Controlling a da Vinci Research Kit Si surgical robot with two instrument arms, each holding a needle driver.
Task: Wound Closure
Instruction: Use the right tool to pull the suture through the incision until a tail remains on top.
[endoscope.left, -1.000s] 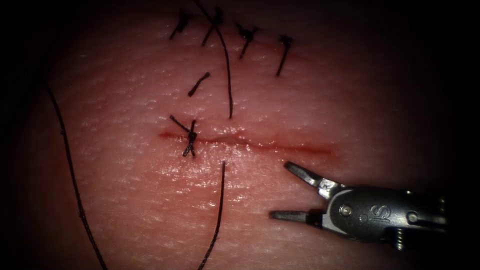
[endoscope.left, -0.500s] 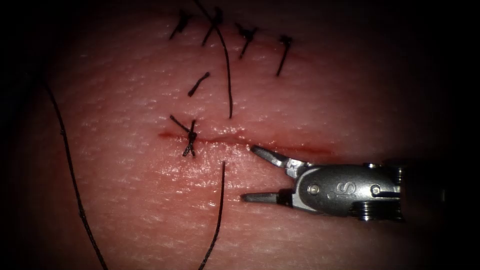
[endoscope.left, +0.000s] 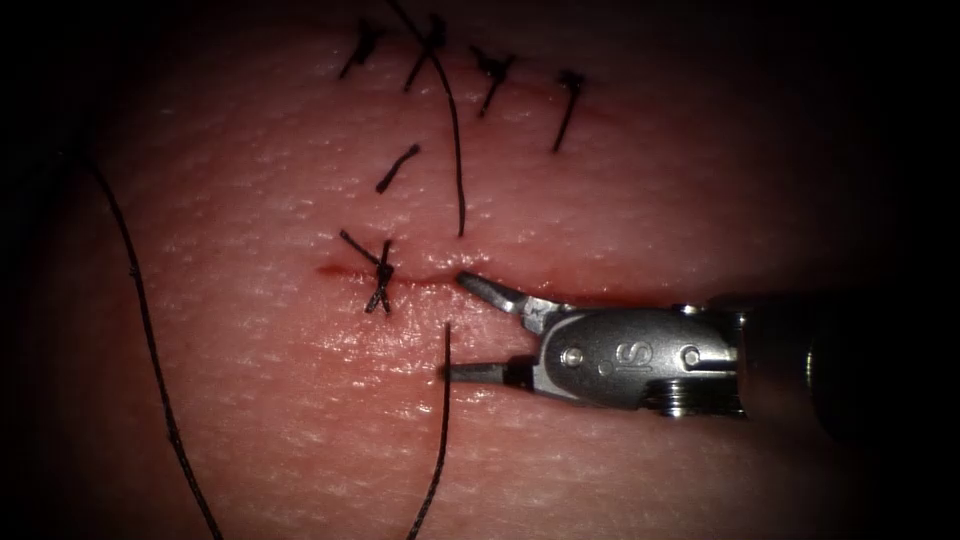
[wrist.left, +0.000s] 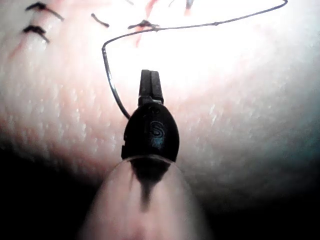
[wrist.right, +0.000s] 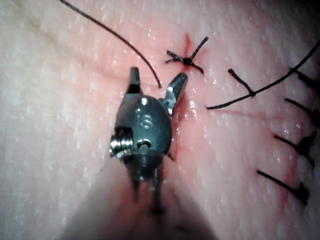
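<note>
The right claw (endoscope.left: 462, 330) is hovering spread and empty, its jaws straddling the limp thread (endoscope.left: 443, 400) emerging just below the cut (endoscope.left: 600, 297); thin and slippery, it is best pinched near the tissue (endoscope.left: 250, 330). The left claw (wrist.left: 150, 85) is pressed together, seemingly holding nothing.

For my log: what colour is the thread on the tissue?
Black. The thread reads clearest against the pink tissue in the endoscope view.
</note>
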